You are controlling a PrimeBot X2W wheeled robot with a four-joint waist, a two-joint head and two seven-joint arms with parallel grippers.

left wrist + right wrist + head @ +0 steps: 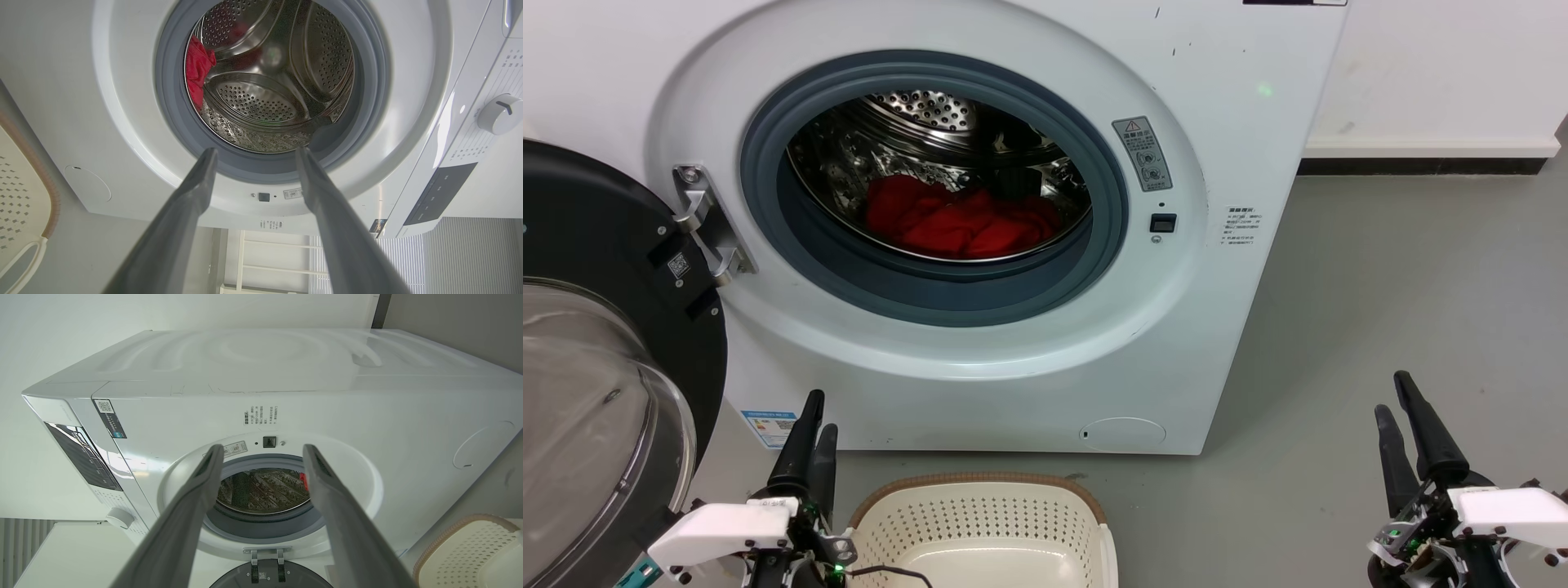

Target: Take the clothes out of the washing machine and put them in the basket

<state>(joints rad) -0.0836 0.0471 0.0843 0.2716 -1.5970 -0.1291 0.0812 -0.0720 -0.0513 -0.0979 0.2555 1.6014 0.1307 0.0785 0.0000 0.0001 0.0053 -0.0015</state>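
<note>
left gripper point(819, 416) and right gripper point(1391, 394) near and empty, clothes point(956, 220) far in the drum point(931, 110)

both claws stand open, fingers parted and gripping nothing; each wrist view shows a clear gap between its two dark fingers. the left gripper is just left of the basket point(980, 480), which sits on the grey floor point(1380, 286) near the foot of the washing machine point(1241, 122). the right gripper is well apart on the right, over the floor. the clothes lie as a bright red heap on the bottom of the perforated steel drum, behind the grey rubber rim. the door point(605, 408) is swung wide open on the left.
</note>
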